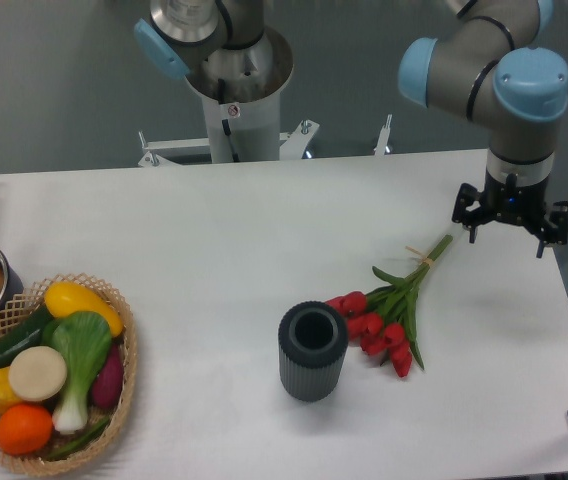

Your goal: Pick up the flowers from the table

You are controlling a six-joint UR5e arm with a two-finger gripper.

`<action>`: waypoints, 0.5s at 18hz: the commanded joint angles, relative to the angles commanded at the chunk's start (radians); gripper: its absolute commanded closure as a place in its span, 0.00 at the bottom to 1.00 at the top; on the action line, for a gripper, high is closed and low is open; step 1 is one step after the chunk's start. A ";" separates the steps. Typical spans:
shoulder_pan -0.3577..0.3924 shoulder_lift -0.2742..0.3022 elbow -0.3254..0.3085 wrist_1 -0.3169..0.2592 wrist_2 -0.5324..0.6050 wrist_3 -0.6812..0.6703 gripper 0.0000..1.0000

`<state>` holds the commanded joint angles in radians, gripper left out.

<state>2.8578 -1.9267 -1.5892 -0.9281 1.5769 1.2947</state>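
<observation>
Approach step, no grasp yet. Gripper [510, 222] hangs over the table [224, 230], fingers apart, nothing held. Flowers [392, 310] lie flat just below-left of it, stem tips nearest. Next, prob: shift over the stems, drop, close.

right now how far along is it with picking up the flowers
Done: nothing lifted; the flowers lie flat on the table beside the dark vase. In hand: the gripper hangs open and empty near the stem ends, apparently approaching. Left: line up over the stems, descend, close, lift.
</observation>
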 joint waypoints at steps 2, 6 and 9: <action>-0.003 0.002 -0.005 0.002 0.002 0.000 0.00; -0.011 0.012 -0.038 0.008 -0.011 -0.003 0.00; -0.003 0.031 -0.142 0.108 -0.087 -0.012 0.00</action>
<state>2.8547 -1.8961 -1.7315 -0.8196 1.4897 1.2824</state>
